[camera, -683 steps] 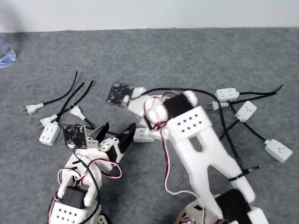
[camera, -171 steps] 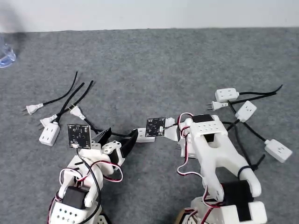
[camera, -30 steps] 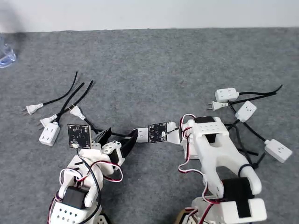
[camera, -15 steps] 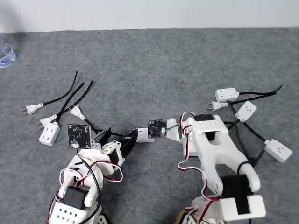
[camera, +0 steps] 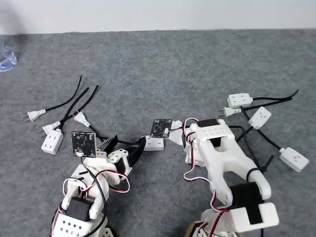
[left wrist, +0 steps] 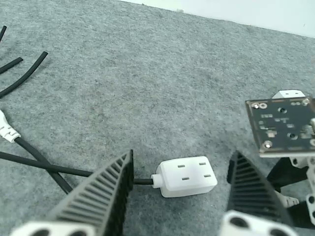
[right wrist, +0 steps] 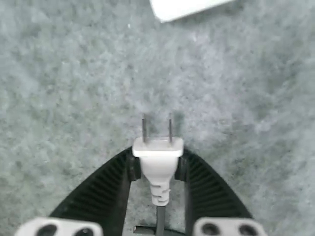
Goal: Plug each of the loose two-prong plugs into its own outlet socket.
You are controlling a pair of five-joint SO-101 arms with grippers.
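Two hands sit low over the grey worktop [camera: 163, 64], close to each other near its front. The left hand [left wrist: 183, 156] stands wide open. Its ridged black fingers [left wrist: 106, 189] are splayed on either side of a white outlet socket [left wrist: 187, 176] and do not touch it. That socket lies flat with its slots facing up, and its black cord [left wrist: 74, 169] leaves one end and passes under one finger. In the high view the same socket lies just beyond the left hand's fingertips, with the right arm's circuit board [camera: 161, 128] just beside it. The right hand [right wrist: 157, 164] is slightly open around a white two-prong plug [right wrist: 157, 150], with its body between the fingers. The two prongs [right wrist: 144, 129] stick out past the fingertips over bare worktop. They point toward a white edge [right wrist: 182, 6] at the border of the right wrist view and are well apart from it. On the left arm's side, two loose white plugs [camera: 30, 116] [camera: 79, 117] lie on the worktop trailing black cords. Near them is another socket [camera: 52, 142] with an angled white plug [camera: 48, 129] touching its far end; I cannot tell whether that plug is pushed in. On the right arm's side lie three more sockets [camera: 240, 100] [camera: 259, 117] [camera: 294, 159] on tangled black cords, and a small plug [camera: 223, 112] lies just beside the farthest one.
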